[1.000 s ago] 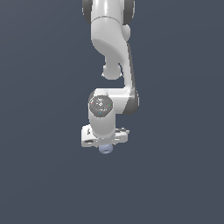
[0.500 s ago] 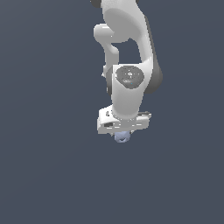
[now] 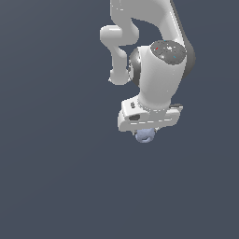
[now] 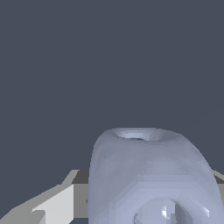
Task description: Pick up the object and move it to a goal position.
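Observation:
The object is a tiny pale lavender-blue rounded block. In the exterior view it peeks out just below the white hand of the arm. My gripper is shut on it; the fingers are mostly hidden behind the hand. In the wrist view the object fills the near part of the picture, with a circular ring mark on its near face and a hollow at its far end. A pale finger shows beside it. No goal marker shows in either view.
The white arm rises to the top edge of the exterior view. All around it is a plain dark blue-grey background with no other objects, edges or surfaces to be seen.
The arm has swung toward the exterior view's right and upward with the object held in the gripper. The hand now looks larger and nearer to the camera.

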Controlling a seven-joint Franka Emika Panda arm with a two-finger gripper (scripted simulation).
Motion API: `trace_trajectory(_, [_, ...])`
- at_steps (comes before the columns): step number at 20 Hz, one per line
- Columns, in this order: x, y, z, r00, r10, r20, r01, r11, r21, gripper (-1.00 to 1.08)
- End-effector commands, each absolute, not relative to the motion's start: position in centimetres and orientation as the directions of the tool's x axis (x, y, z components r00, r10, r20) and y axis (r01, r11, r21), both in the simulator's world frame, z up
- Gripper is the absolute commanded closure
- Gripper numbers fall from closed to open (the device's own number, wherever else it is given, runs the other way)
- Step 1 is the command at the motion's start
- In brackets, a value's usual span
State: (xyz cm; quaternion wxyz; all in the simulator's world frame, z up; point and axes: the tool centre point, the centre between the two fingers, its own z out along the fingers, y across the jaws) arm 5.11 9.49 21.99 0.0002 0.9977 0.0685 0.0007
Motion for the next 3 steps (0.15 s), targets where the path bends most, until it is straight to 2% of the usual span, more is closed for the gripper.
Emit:
trace_trajectory(1, [5.01,9.96,22.54,0.991,0.135,0.0,0.135,-0.991,0.001,1.08])
trace_trajectory(3, [5.03,10.04,22.64,0.991,0.135,0.0,0.135,-0.991,0.0,1.08])
